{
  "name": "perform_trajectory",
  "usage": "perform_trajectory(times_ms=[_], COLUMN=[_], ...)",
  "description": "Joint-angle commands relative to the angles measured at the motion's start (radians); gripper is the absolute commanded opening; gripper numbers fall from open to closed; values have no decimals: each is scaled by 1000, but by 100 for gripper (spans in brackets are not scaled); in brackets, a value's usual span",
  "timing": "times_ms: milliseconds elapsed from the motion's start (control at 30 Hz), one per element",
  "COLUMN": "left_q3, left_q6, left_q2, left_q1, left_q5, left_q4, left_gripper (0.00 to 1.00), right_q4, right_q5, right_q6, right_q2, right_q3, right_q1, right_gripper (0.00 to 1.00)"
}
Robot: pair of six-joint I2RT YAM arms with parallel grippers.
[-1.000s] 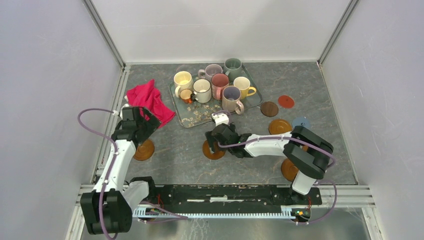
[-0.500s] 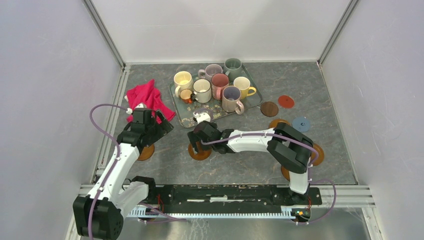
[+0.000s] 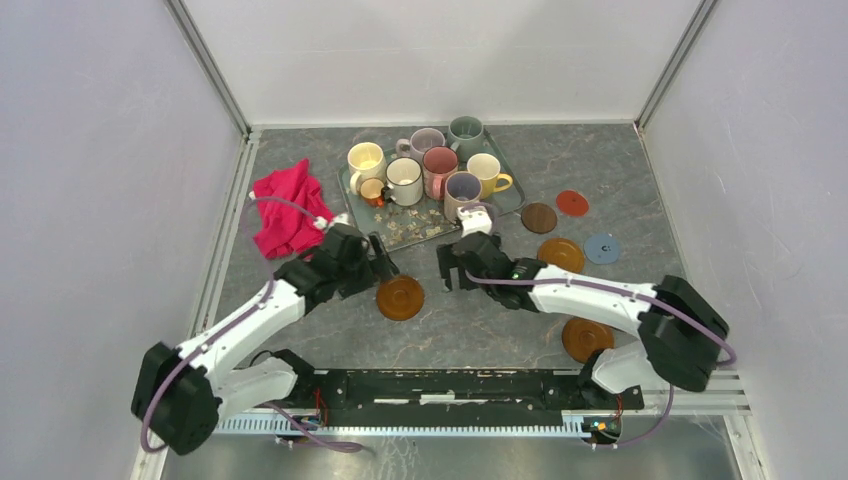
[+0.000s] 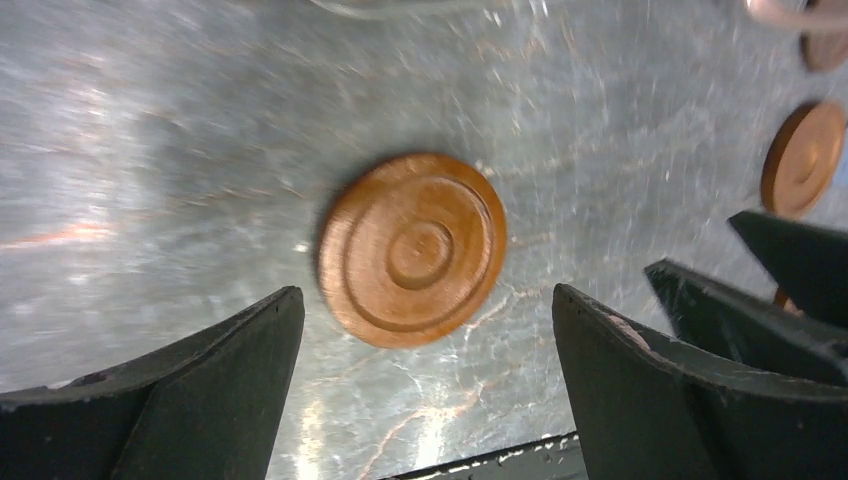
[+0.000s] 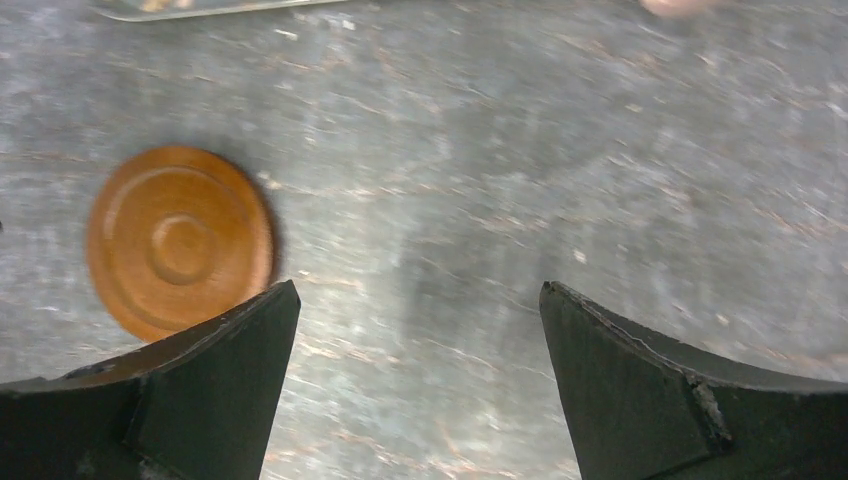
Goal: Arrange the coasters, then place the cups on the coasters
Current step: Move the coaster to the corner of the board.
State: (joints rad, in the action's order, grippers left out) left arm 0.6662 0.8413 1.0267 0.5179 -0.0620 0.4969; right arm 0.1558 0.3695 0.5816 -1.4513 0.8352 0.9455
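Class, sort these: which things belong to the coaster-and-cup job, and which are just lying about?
Job: orange-brown coasters, dark brown coaster, red coaster, grey-blue coaster, mugs.
Lying about: red cloth, floral tray.

Open tabletop lies around the lone orange coaster, but the left gripper, jaws wide, hangs just beside it and the right gripper near its other side, narrowing that gap. Just behind both, the floral tray bars the way, its mugs packed close with little room between them. The red cloth fills the far left; flat coasters dot the right.
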Motion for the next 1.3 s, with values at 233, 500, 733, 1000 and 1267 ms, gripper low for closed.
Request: perform_trajectory(times_ms=[233, 500, 733, 1000, 1267], left_q3=[60, 51, -17, -154, -215], left_q6=[204, 182, 243, 265, 197], left_q2=[335, 414, 386, 220, 102], left_q1=[301, 301, 299, 212, 27], left_q5=[-150, -170, -245, -291, -285], left_q4=[-280, -349, -270, -166, -82], left_gripper=[100, 100, 100, 100, 100], right_q4=[79, 83, 57, 36, 14], right_q5=[83, 96, 75, 66, 46], right_q6=[-41, -71, -78, -91, -100], right_q2=[238, 290, 289, 281, 273], right_q3=[-202, -257, -279, -288, -298], right_q1=[-101, -126, -143, -150, -155], right_gripper=[98, 98, 98, 98, 98])
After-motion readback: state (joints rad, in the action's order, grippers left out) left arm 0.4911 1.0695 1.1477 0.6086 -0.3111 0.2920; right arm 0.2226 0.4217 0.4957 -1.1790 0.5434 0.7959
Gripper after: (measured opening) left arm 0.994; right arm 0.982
